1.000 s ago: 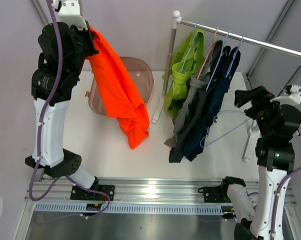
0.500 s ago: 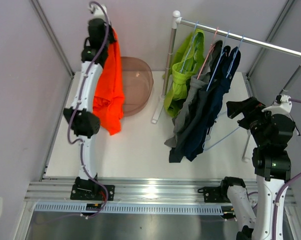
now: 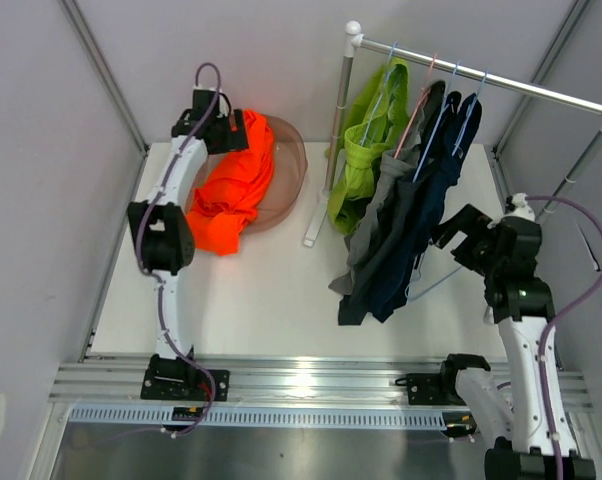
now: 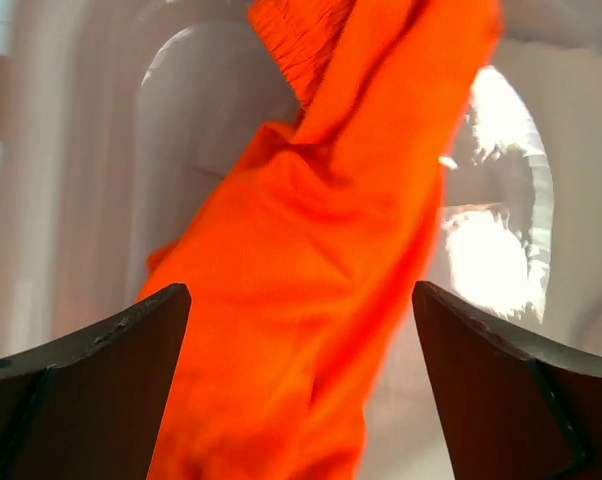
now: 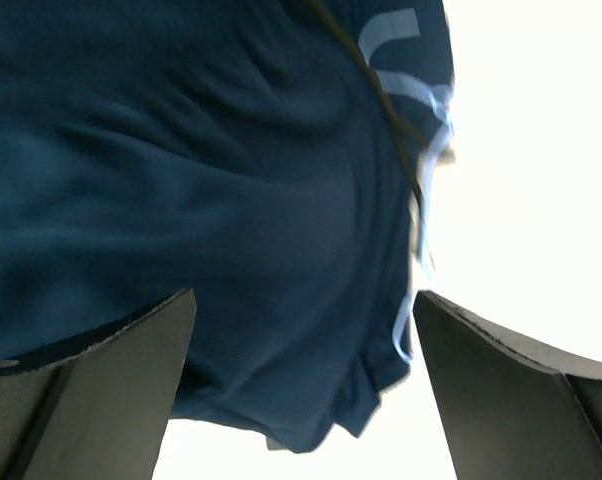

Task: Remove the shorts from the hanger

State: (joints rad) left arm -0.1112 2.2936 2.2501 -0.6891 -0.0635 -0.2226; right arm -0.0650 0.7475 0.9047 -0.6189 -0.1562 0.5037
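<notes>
Facing the navy shorts (image 3: 424,195) that hang lengthwise, waistband up, below the rail (image 3: 541,88), the right gripper (image 3: 453,232), fingers spread, sits nearest on their right, while the left gripper (image 3: 236,130), likewise spread, hovers over orange shorts (image 3: 226,195) well left of the rail.

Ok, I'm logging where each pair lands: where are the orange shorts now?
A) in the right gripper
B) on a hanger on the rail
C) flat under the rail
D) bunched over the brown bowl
D: the orange shorts lie bunched across the brown bowl, spilling over its rim, well away from the rail.
</notes>
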